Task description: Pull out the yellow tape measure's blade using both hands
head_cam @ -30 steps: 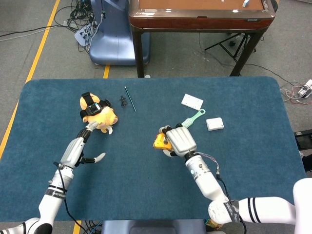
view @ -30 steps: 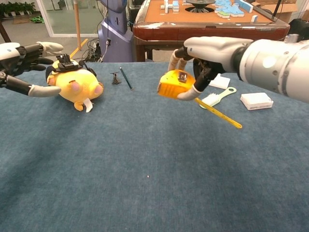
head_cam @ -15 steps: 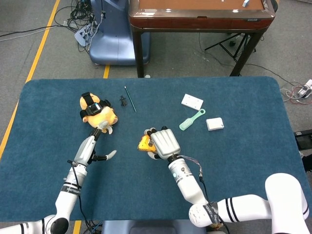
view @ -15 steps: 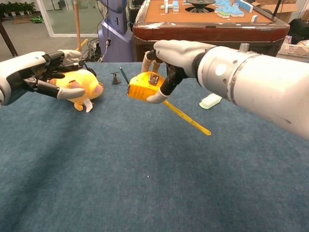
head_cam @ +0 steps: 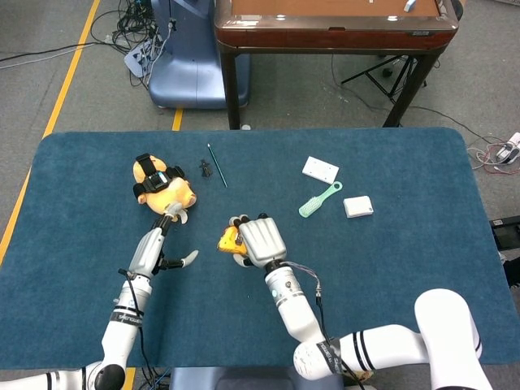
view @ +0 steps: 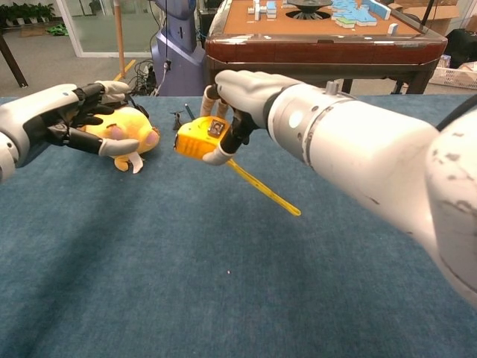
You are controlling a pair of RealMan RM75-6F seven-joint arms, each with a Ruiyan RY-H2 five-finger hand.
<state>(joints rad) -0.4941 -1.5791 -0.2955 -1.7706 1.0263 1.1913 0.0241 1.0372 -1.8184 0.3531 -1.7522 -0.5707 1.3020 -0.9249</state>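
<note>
- The table (head_cam: 406, 268) has a blue cloth top and carries everything below.
- The right hand (view: 237, 93) grips the tape measure (view: 196, 139), fingers on its far side and thumb on its near side, lifted off the cloth left of the table's middle.
- The left hand (view: 78, 119) hovers with fingers spread and holds nothing, just in front of the plush toy (head_cam: 165, 188); in the chest view it partly hides the toy.
- The toy, yellow with a black strap, lies between the left hand and the table's far edge.
- The tape measure is a yellow case with a dark clip on top; its yellow blade (view: 264, 189) sticks out, slanting down toward the right.
- A green brush (head_cam: 319, 199), a white card (head_cam: 320, 170) and a white box (head_cam: 357, 206) lie well to the right.
- A thin pen (head_cam: 216, 165) and a small dark clip (head_cam: 205, 169) lie near the far edge.
</note>
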